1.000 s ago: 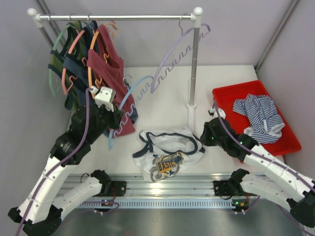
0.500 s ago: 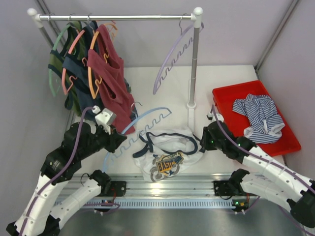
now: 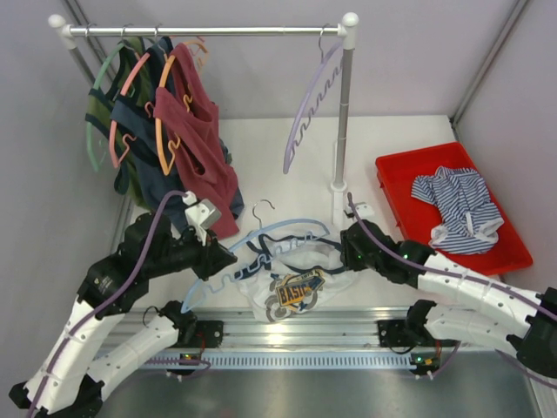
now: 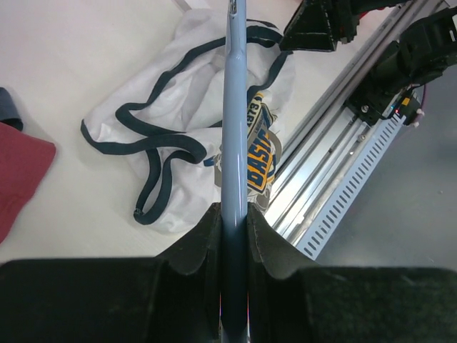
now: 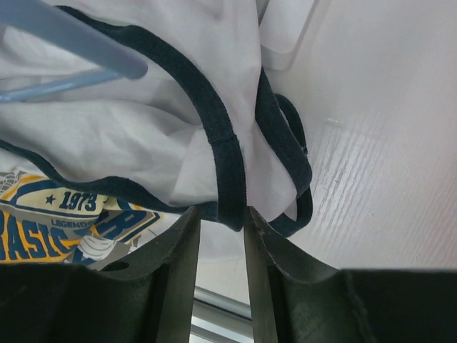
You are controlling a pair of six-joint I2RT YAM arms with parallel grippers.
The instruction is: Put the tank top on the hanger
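The white tank top [image 3: 287, 287] with navy trim lies crumpled on the table near the front edge. It also shows in the left wrist view [image 4: 186, 93] and the right wrist view [image 5: 107, 136]. My left gripper [image 3: 222, 257] [image 4: 233, 214] is shut on one arm of the light-blue hanger [image 3: 300, 223] [image 4: 234, 107] and holds it low over the tank top, hook pointing away. My right gripper [image 3: 346, 246] [image 5: 221, 214] is at the tank top's right edge, its jaws partly open at a navy trim strip. The hanger's end [image 5: 78, 36] lies across the cloth there.
A clothes rack [image 3: 209, 30] stands at the back with a maroon tank top [image 3: 196, 131], other garments and a lilac hanger [image 3: 313, 96]. Its right post [image 3: 345, 113] stands just behind my right gripper. A red tray [image 3: 513, 252] at the right holds a striped garment [image 3: 457, 205].
My left arm swung the light-blue hanger down and right from beside the maroon top to over the tank top. My right gripper moved left to the tank top's edge.
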